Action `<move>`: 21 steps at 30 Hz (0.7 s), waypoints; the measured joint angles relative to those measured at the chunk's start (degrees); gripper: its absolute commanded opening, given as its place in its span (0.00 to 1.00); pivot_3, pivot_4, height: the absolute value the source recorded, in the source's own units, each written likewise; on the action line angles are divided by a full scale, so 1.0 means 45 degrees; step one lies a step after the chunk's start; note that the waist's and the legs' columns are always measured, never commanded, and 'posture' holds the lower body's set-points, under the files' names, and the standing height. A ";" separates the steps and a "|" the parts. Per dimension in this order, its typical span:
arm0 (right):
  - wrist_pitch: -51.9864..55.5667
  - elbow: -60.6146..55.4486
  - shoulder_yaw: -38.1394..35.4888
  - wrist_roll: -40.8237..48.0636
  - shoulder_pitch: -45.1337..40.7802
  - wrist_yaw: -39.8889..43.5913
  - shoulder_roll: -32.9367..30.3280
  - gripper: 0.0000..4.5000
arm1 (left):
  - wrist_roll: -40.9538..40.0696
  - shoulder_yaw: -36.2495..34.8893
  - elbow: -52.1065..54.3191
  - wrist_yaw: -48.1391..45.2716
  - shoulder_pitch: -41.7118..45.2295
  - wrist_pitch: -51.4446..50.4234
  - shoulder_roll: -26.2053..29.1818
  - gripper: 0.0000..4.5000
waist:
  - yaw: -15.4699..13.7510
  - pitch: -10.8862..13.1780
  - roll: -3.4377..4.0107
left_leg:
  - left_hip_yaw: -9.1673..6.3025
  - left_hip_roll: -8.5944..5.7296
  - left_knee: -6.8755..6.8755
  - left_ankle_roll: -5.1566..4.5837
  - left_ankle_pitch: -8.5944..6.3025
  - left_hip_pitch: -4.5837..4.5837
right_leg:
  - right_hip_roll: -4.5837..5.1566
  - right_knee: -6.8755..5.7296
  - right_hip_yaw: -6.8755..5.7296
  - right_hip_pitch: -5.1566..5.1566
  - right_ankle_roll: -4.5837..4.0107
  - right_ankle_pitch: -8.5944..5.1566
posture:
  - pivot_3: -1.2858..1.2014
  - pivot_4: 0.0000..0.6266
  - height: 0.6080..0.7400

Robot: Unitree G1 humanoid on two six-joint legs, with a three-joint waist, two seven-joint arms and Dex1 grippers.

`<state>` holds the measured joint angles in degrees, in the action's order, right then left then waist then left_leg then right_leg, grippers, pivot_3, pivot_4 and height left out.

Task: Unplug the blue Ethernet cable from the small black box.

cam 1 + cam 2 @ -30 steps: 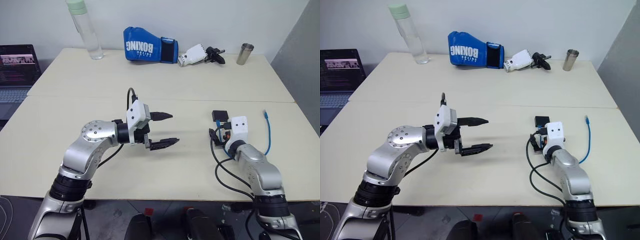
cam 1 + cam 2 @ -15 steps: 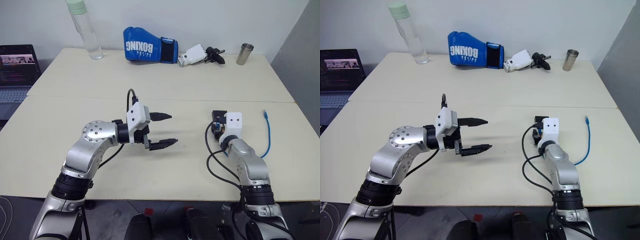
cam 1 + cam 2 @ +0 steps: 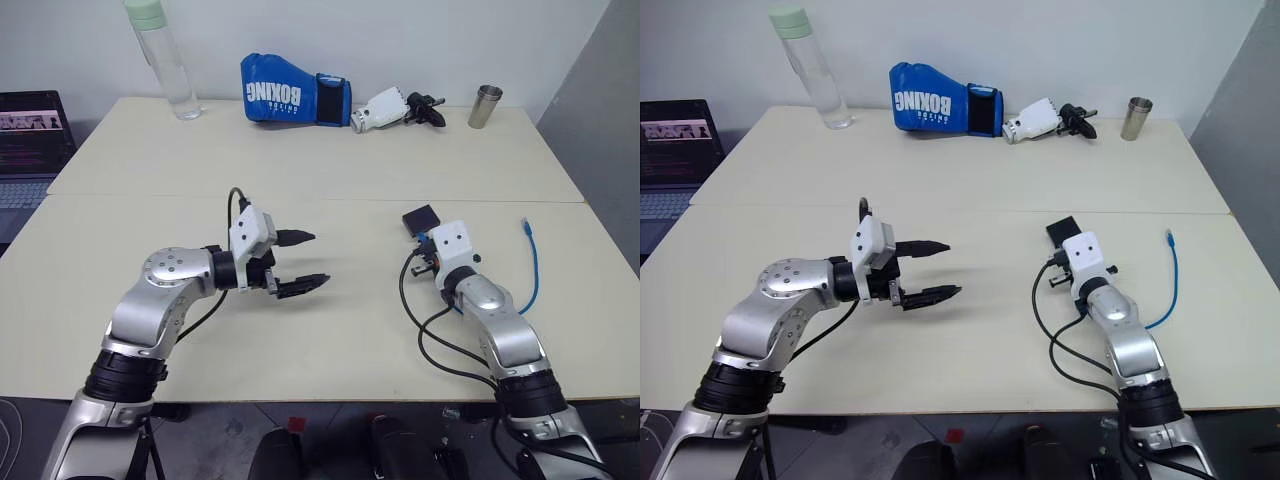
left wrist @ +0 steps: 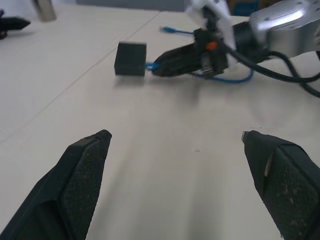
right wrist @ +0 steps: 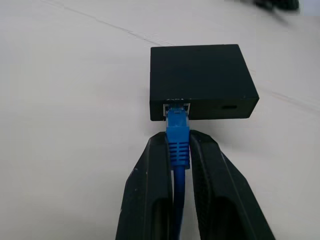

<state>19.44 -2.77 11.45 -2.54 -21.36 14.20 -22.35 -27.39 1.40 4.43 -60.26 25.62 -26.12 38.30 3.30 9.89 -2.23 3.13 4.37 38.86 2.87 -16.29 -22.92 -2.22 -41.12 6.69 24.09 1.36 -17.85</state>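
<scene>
The left end effector (image 3: pixel 303 262) hangs above the near half of the pale bench (image 3: pixel 330 340), its two black fingers (image 4: pixel 82 172) spread wide apart with nothing between them, pointing across toward the robot's right. On the right side of the same near half, the right end effector (image 5: pixel 178 155) is closed on the blue Ethernet cable (image 5: pixel 178 142): its two black fingers pinch the ribbed blue boot just behind the plug, one on each side, and their tips stand just short of the small black box (image 5: pixel 200 82) without touching it. The plug is seated in a port on the box's near edge, so the cable is not yet pulled out. The box hangs just above the bench just beyond the right end effector, near the seam (image 3: pixel 330 198) that separates the near and far halves of the bench. From the grip the cable runs back under the right wrist and curves out on the robot's right, its free end (image 3: pixel 525 226) lying on the bench with a small plug, well apart from the box. Along the far edge of the bench stand a clear water bottle (image 3: pixel 160 60) with a pale green cap, a blue boxing glove (image 3: pixel 293 90), a white and black device (image 3: pixel 395 106) beside it, and a metal cup (image 3: pixel 485 106). An open laptop (image 3: pixel 30 135) sits off the bench's far left corner.
</scene>
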 measured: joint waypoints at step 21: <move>-1.2768 0.2713 0.2734 -0.2159 -0.3362 0.5314 -0.2251 0.05 | -0.3739 -0.1399 0.0196 -0.0439 0.0519 -0.5203 0.0659 1.00 | -0.0012 0.0004 -0.0003 | -0.0114 0.0011 0.0020 0.0051 0.0030 0.0005 | 0.0037 -0.0009 -0.0041 -0.0017 -0.0012 0.0006 | 0.52 0.24 1.00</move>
<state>-38.02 9.44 23.75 -12.25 -36.48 38.12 -32.48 -44.21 -4.89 5.31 -62.23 27.96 -49.54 41.27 3.25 9.91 -2.24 2.62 4.42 38.95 3.11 -16.15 -22.89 -2.06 -41.16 6.51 24.02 1.30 -17.82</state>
